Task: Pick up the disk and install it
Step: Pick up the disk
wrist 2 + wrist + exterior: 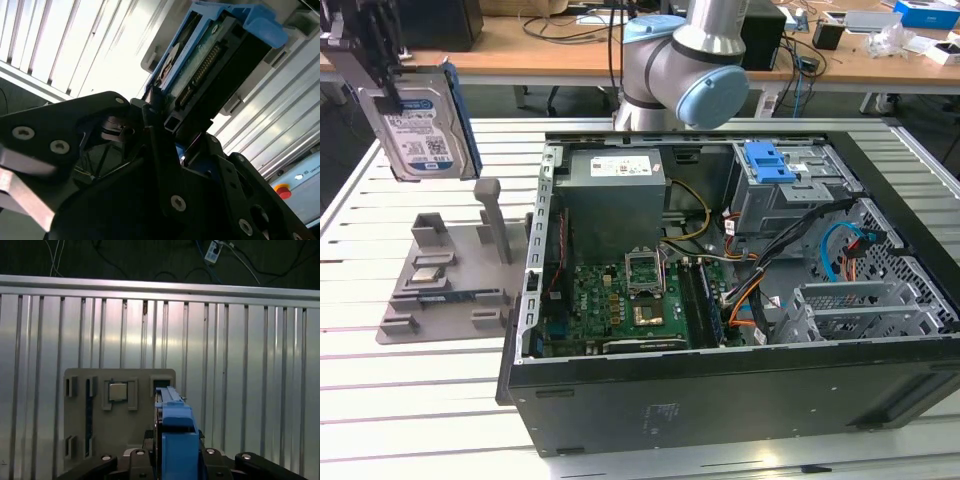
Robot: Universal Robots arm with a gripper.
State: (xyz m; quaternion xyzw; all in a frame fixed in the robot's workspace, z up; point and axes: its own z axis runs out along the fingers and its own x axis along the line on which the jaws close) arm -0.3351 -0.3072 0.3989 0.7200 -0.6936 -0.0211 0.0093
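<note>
Exterior view: pincer (pixel 392 98) is pinching the disk (pixel 420 130) aloft near the worktop (pixel 420 400) edge.
Stiff, dense, likely shock-sensitive; gripping across its flat metal faces is looking soundest.

Disk (pixel 420 125): flat rectangular silver drive with a white-and-blue label and blue rails along its edges. It hangs near upright, label face visible, at the exterior view's left, raised clear of the table (pixel 380 400). The gripper (pixel 160 117) clamps its upper end. The second wrist view shows its circuit-board side and connector pins.
</note>
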